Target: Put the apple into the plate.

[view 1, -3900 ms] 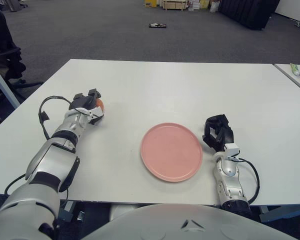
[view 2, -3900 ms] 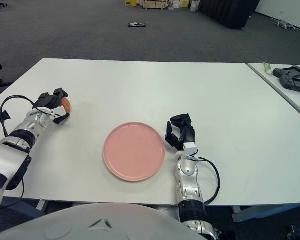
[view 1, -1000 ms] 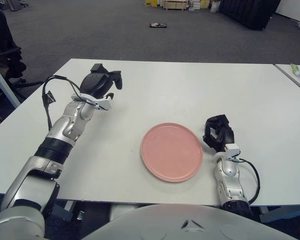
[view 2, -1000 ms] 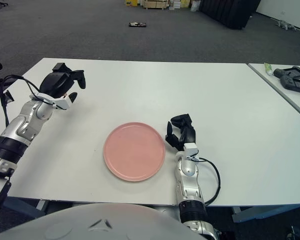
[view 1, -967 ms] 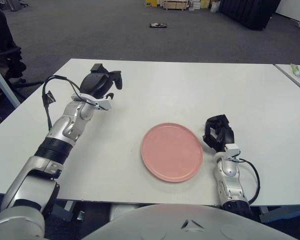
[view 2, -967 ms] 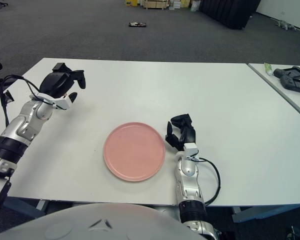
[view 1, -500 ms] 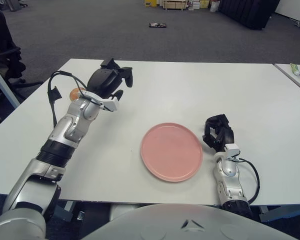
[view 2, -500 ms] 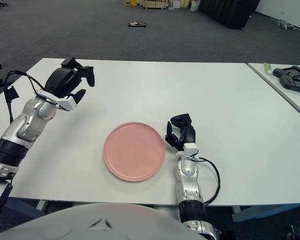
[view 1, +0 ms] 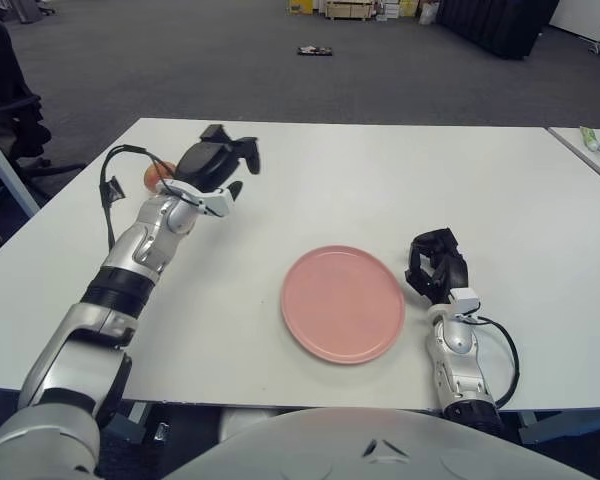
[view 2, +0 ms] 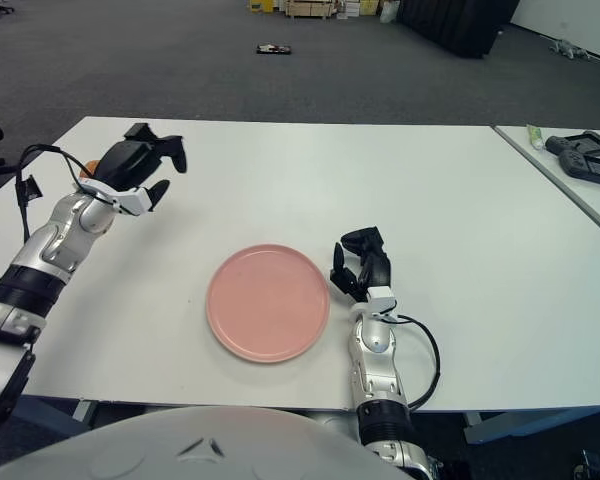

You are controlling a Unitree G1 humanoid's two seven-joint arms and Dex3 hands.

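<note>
The apple [view 1: 157, 173] is small and orange-red. It lies on the white table [view 1: 330, 170] at the far left, partly hidden behind my left wrist. My left hand [view 1: 227, 166] is raised above the table just right of the apple, with its fingers spread and nothing in them. The pink plate [view 1: 343, 303] lies empty at the table's front centre, well to the right of the apple. My right hand [view 1: 435, 265] rests idle on the table beside the plate's right rim.
A second table [view 2: 570, 165] with a black controller and a green tube stands at the far right. An office chair [view 1: 10, 90] stands left of the table. Grey carpet lies beyond the far edge.
My left hand has risen off the table and moved right, then back a little toward the far edge. The apple still shows left of the wrist.
</note>
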